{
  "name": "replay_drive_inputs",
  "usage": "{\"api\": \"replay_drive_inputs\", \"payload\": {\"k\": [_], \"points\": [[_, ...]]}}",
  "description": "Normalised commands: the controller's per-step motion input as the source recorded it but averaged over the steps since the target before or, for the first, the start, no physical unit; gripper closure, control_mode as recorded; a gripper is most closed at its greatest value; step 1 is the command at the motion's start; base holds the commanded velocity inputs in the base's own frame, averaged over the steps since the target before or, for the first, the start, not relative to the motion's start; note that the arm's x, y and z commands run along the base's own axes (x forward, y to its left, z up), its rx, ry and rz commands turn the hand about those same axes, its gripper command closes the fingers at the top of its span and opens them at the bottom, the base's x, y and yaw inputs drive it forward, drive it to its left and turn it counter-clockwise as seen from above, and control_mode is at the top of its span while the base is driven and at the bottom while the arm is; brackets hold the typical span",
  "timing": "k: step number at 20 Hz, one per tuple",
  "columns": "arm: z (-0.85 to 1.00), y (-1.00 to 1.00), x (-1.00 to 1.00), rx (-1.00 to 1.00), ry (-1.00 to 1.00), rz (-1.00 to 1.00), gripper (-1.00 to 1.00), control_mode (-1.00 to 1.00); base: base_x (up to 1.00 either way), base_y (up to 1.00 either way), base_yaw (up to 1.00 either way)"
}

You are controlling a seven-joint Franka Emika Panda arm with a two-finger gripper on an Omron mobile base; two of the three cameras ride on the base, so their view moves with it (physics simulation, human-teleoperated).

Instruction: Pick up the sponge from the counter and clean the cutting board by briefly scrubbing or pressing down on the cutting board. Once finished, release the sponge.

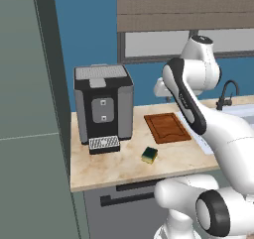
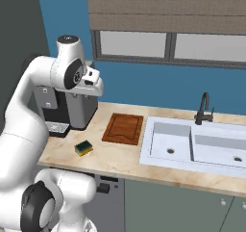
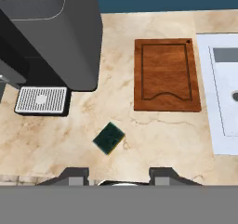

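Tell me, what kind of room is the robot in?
It looks like a kitchen, a computer-drawn one. There is a stone counter with a sink and a black tap, a coffee machine, and a wooden cutting board with a small sponge nearby.

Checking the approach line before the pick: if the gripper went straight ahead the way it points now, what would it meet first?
Probably bare counter, a little right of the sponge and short of the cutting board. The gripper holds nothing.

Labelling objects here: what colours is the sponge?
The sponge has a yellow body and dark green top, clearest in the left base view.
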Motion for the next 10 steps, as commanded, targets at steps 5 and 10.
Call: {"api": "replay_drive_inputs", "payload": {"k": [5,10], "points": [[0.0,0.0,-0.12,0.0,0.0,0.0,-1.0,-1.0,0.0,0.0,0.0],[-0.09,0.0,-0.2,0.0,0.03,0.0,-1.0,-1.0,0.0,0.0,0.0]]}}
